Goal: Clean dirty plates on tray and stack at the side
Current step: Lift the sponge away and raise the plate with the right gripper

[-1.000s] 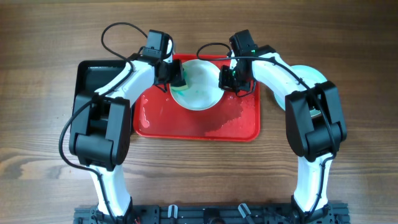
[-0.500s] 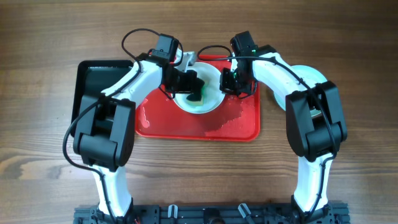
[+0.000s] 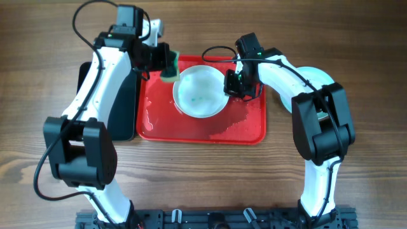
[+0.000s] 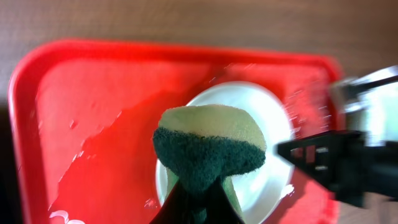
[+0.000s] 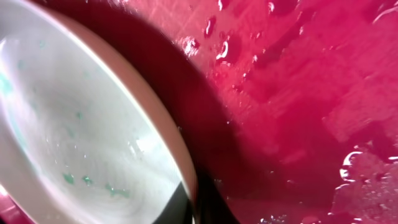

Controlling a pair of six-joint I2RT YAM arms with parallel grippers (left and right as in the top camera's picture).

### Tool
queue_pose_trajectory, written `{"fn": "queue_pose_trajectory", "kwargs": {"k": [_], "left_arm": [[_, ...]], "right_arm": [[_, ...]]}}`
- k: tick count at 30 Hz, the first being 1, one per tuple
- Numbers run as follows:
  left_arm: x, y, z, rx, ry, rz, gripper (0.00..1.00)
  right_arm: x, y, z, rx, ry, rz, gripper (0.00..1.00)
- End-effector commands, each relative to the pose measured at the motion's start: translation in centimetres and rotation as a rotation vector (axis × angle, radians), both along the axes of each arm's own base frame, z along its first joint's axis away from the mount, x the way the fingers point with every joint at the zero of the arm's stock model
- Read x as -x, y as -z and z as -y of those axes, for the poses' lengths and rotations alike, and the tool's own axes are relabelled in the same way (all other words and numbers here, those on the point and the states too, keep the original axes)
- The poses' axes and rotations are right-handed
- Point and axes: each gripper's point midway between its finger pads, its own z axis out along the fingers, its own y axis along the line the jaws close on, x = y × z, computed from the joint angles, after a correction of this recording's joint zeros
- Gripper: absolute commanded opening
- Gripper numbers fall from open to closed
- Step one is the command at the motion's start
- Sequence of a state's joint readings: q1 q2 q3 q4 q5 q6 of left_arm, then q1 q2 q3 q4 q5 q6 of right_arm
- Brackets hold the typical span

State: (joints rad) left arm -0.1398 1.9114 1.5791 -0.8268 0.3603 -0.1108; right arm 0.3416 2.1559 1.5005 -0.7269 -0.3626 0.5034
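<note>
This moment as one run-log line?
left gripper: shut on green sponge, over red rectangular plastic tray corner | right gripper: shut on round white plate rim | plate: in tray, teal specks inside

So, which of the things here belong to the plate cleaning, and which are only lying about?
For the job: white round plate, large red plastic tray, green scouring sponge, pale turquoise round plate at the side.
Lying about: smaller black rectangular tray.

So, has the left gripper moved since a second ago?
Yes: the left gripper, holding the sponge, has swung off the plate to the tray's top-left corner.
</note>
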Motion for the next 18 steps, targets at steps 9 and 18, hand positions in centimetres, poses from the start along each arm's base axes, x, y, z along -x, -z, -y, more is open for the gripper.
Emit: {"fn": "queue_pose_trajectory", "kwargs": {"k": [9, 18], "left_arm": [[1.7, 4.1, -2.0, -0.114, -0.091, -0.108, 0.04], [1.7, 4.1, -1.9, -0.108, -0.107, -0.113, 0.04]], "right_arm": [[0.8, -6.9, 7.9, 0.386, 0.076, 0.147, 0.04], [3.2, -16.0, 13.2, 0.760, 0.168, 0.361, 0.04]]}}
